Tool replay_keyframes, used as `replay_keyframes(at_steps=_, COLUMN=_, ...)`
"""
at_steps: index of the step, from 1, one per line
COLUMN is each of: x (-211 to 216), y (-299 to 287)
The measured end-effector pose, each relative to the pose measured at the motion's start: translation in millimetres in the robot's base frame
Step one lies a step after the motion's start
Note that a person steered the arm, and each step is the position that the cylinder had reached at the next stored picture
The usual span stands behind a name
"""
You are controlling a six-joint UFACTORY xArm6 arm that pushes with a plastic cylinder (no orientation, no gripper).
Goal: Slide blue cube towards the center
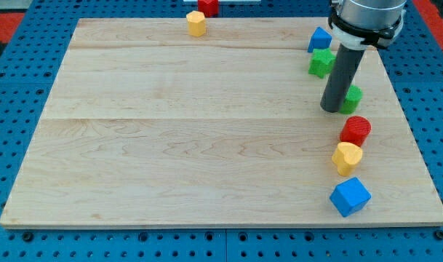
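The blue cube [350, 196] sits near the wooden board's bottom right corner. My tip [332, 109] is on the board at the right, well above the cube, touching the left side of a green block [351, 97] that the rod partly hides. A red cylinder [356, 130] and a yellow block [347, 157] lie in a line between my tip and the blue cube.
A green star-like block [322, 62] and a blue triangular block [320, 39] sit at the top right. A yellow block [196, 23] and a red block [208, 6] are at the top edge. The wooden board [192, 131] lies on a blue pegboard.
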State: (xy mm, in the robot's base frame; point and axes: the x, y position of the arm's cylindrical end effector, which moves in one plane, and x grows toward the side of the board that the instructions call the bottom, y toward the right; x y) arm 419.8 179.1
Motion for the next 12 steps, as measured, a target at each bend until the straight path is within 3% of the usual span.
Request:
replay_keyframes(at_steps=2, x=0, y=26)
replay_keyframes(at_steps=5, x=-2, y=-44)
replay_keyframes(at_steps=9, x=-2, y=-70)
replay_keyframes(at_steps=10, x=30, y=-67)
replay_keyframes(at_steps=12, x=151, y=-130)
